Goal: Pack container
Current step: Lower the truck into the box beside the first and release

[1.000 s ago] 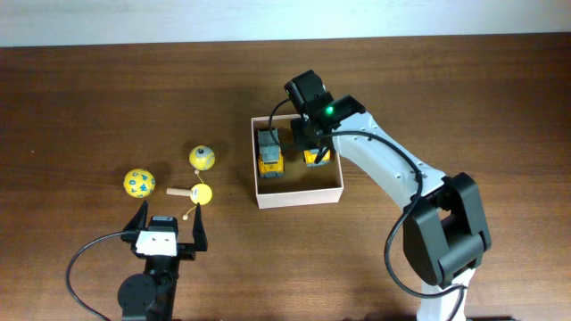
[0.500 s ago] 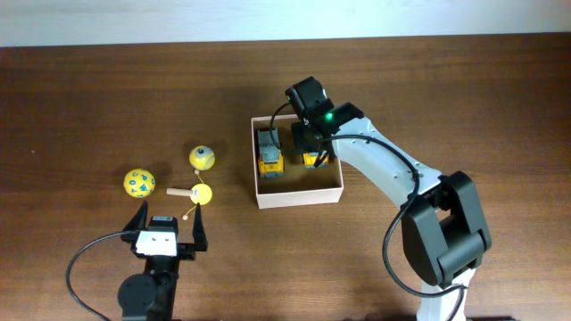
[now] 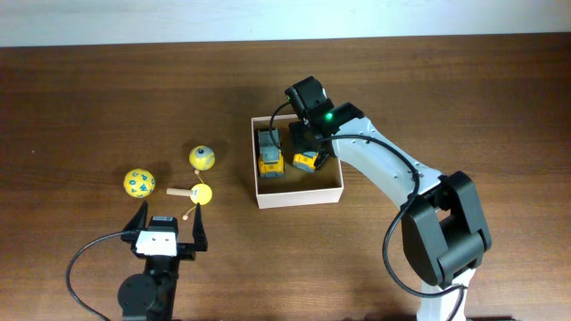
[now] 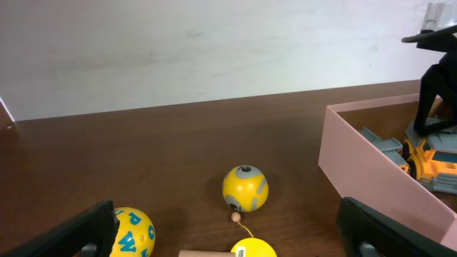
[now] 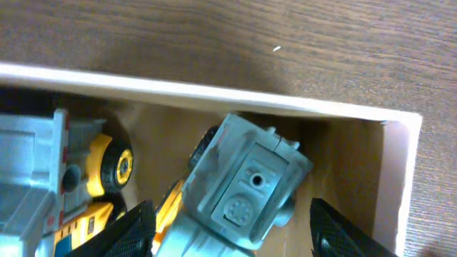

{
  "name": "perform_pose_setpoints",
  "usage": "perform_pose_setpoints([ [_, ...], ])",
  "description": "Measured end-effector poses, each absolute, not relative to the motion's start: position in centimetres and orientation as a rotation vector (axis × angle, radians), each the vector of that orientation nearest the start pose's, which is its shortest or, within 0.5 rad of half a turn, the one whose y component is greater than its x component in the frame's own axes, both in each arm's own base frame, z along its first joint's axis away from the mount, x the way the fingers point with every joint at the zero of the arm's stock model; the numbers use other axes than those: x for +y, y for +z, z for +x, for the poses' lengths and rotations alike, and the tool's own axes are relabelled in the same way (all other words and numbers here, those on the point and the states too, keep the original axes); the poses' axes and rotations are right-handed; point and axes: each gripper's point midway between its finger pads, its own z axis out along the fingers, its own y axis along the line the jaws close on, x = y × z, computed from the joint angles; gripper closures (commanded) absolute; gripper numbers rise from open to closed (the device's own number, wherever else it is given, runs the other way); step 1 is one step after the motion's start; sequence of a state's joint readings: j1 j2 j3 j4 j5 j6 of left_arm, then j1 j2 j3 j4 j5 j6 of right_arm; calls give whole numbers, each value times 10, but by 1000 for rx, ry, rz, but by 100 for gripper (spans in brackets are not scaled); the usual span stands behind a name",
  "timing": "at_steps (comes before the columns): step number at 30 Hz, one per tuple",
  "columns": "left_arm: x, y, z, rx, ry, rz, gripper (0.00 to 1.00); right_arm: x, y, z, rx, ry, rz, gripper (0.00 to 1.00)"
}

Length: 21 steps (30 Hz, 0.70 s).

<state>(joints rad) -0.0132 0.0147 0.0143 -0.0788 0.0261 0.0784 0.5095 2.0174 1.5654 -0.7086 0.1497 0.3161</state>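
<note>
Dark wooden surface (image 3: pixel 89 89) holds the container (image 3: pixel 299 198), right gripper (image 5: pixel 232 221) spread open around a toy truck (image 5: pixel 243 178) inside it, left gripper (image 3: pixel 169 221) open too at the surface's 7 o'clock.

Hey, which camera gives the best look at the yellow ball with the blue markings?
Overhead: the yellow ball shows whole and unobstructed. The left wrist view is closer but cuts off its lower part at the frame's bottom edge. The right wrist view looks into the container and misses the ball.
</note>
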Motion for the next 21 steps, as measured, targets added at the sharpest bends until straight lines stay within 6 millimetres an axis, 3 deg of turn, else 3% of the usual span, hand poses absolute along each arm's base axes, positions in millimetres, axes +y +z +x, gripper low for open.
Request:
perform_pose_setpoints([
  [8,-8,158,246,1647,28,95,1,223,94,420,2735,130,-282,42],
  [14,-8,158,246,1647,28,95,1,252,111,411,2697,230,-377,64],
  [21,-8,158,246,1647,28,95,1,286,117,405,2627,270,-458,79],
])
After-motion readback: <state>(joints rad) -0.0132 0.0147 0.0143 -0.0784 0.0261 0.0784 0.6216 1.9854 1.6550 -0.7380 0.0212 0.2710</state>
